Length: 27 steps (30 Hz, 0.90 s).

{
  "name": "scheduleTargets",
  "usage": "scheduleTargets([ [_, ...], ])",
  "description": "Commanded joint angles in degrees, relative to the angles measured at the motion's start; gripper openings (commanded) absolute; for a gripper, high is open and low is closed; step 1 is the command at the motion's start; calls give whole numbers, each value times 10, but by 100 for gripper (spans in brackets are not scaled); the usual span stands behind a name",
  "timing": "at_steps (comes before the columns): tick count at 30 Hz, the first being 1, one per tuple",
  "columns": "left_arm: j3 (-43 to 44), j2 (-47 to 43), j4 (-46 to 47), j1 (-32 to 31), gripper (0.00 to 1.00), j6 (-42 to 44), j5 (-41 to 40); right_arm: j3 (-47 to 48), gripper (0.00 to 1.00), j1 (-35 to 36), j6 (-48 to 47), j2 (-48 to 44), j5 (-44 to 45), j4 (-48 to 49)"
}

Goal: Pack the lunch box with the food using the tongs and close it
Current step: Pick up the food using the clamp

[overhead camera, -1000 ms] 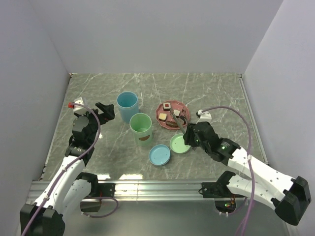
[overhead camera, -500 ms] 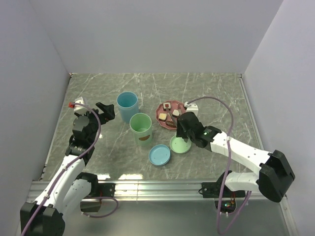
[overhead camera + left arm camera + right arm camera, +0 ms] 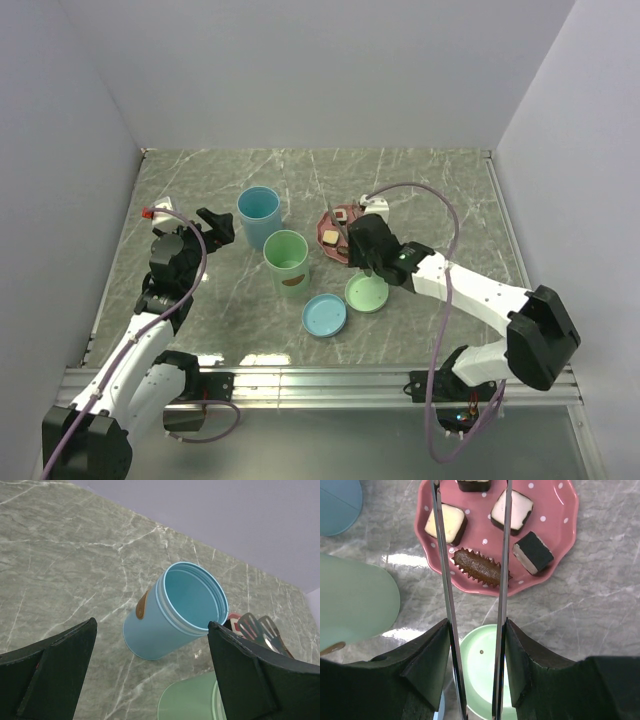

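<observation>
Fingers (image 3: 427,662) of my right gripper (image 3: 476,630) are clamped on the tongs (image 3: 444,570), whose parted arms straddle the brown fluted cake (image 3: 477,567) lying slantwise between them on the pink dotted plate (image 3: 555,520) near the middle of the tabletop (image 3: 600,610).

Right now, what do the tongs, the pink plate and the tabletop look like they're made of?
The tongs look like metal, grey and shiny: their slim arms catch the light. The plate is probably ceramic or plastic, glossy pink with white dots and a scalloped rim. The tabletop looks like polished grey-green marble with white veins, though it may be a laminate.
</observation>
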Motion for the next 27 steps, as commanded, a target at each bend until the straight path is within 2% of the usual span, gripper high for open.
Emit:
scheduleTargets([
  [1, 8, -10, 22, 0, 99, 1, 5, 36, 52, 4, -9, 18, 8, 15],
  [15, 8, -11, 21, 0, 100, 1, 6, 64, 52, 4, -11, 76, -5, 6],
  [23, 6, -18, 21, 0, 99, 1, 5, 82, 49, 4, -12, 95, 4, -5],
  [27, 6, -17, 21, 0, 99, 0, 6, 87, 36, 4, -10, 98, 11, -16],
])
